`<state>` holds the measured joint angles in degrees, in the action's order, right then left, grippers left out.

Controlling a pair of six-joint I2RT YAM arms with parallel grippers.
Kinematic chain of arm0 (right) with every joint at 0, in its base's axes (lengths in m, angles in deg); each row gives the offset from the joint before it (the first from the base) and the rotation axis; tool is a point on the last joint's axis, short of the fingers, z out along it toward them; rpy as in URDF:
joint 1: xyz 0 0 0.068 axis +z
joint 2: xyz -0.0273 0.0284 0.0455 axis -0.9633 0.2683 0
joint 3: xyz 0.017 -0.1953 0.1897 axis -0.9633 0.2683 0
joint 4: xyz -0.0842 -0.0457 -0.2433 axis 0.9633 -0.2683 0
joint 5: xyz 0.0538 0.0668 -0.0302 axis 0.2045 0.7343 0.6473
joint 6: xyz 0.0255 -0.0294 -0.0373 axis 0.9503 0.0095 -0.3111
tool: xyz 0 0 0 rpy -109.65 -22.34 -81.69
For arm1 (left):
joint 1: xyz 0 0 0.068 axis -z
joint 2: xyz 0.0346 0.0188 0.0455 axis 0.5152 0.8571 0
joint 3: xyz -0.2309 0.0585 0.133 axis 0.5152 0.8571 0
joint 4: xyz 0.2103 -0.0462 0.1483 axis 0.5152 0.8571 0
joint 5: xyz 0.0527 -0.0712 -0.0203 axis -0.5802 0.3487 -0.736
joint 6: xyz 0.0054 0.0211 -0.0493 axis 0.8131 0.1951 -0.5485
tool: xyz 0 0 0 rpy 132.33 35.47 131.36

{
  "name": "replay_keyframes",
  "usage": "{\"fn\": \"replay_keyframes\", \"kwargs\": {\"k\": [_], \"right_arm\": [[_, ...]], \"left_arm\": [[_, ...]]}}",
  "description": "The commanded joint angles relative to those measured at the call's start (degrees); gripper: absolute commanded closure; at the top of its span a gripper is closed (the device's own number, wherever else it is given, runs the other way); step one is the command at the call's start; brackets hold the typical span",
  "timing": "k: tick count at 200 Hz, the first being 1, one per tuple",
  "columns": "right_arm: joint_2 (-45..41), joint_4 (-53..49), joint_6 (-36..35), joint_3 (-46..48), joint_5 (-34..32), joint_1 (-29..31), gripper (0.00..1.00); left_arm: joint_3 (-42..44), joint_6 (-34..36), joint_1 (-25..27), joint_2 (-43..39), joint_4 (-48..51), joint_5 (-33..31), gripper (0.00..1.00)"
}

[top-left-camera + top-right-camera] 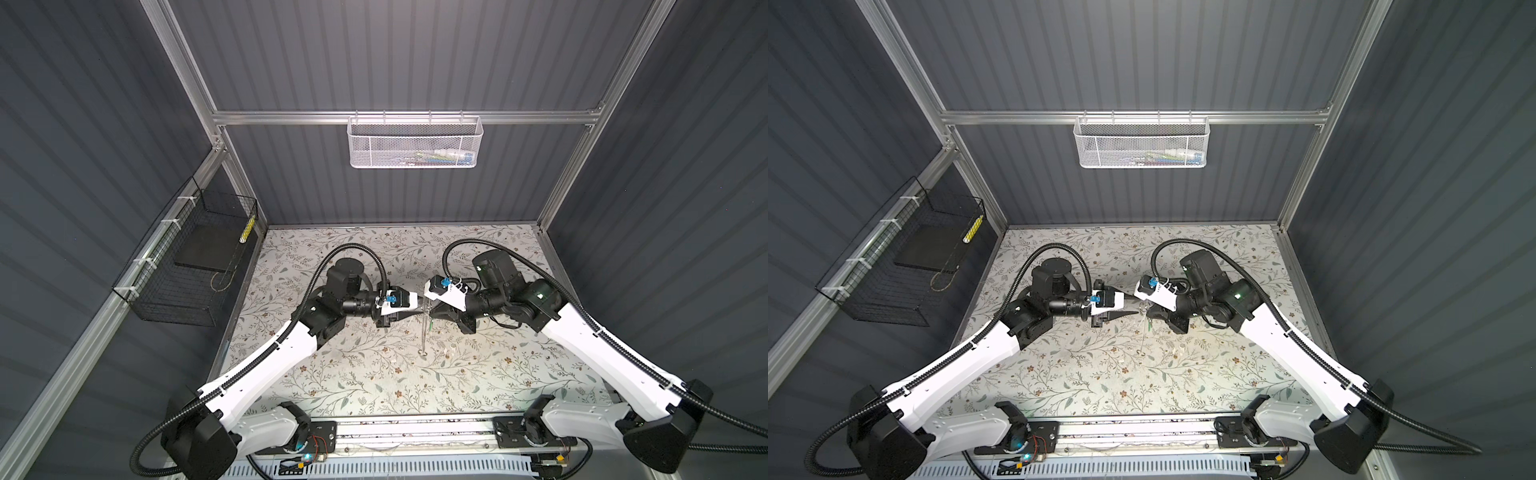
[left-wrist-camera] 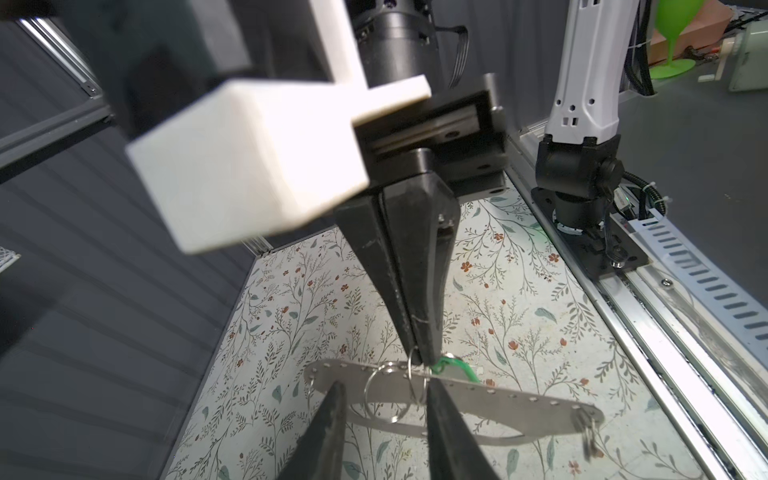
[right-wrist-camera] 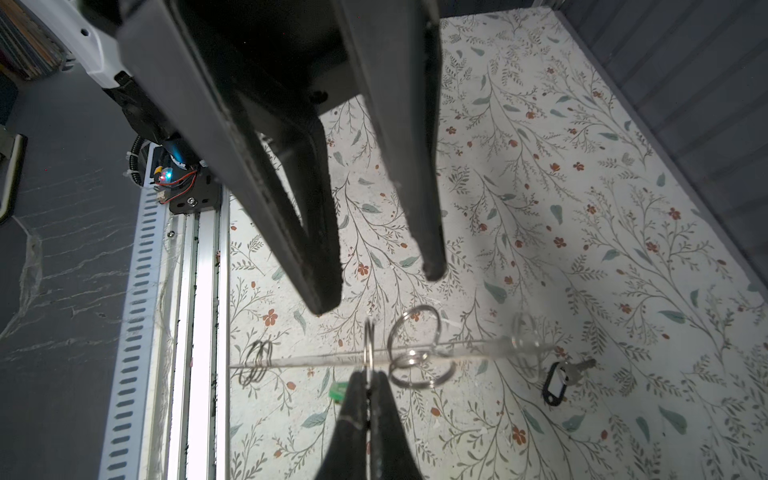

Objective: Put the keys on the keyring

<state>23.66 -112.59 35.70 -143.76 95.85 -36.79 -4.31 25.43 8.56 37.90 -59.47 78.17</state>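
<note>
Right hand (image 3: 368, 380) clamped on the keyring (image 3: 368, 345), held in the air above the tabletop (image 3: 540, 208), its green tag (image 3: 337, 390) beside the tips; left hand (image 3: 380, 289), jaws apart, faces it empty. Likely hazard: a nudge from the left hand could twist the thin ring out of the pinch.

The table (image 1: 374, 374) has a flat top covered in a floral pattern. An aluminium rail (image 1: 415, 428) runs along its near edge. A key (image 3: 579, 368) joined to a black tag (image 3: 555, 388) lies flat on the top, farther in.
</note>
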Motion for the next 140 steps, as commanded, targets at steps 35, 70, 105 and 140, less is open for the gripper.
{"fn": "replay_keyframes", "kwargs": {"k": [35, 70, 105, 140], "right_arm": [[0.13, -2.36, 0.97, -2.4, 0.64, -0.03, 1.0], [0.23, -2.5, 0.99, -2.62, 1.18, 0.02, 1.0], [-0.01, -2.63, 0.75, -2.49, 0.96, 0.04, 1.0], [-0.19, -2.52, 0.3, -2.91, 0.92, 0.23, 1.0]], "left_arm": [[-3.57, 3.85, 3.07, 2.16, 6.11, -3.21, 0.68], [-4.2, 3.86, 4.17, 3.1, 6.05, -5.49, 0.71], [-4.31, 3.69, 4.98, 3.38, 5.6, -6.4, 0.8], [-4.71, 3.71, 5.42, 3.98, 6.07, -6.95, 0.89]]}}
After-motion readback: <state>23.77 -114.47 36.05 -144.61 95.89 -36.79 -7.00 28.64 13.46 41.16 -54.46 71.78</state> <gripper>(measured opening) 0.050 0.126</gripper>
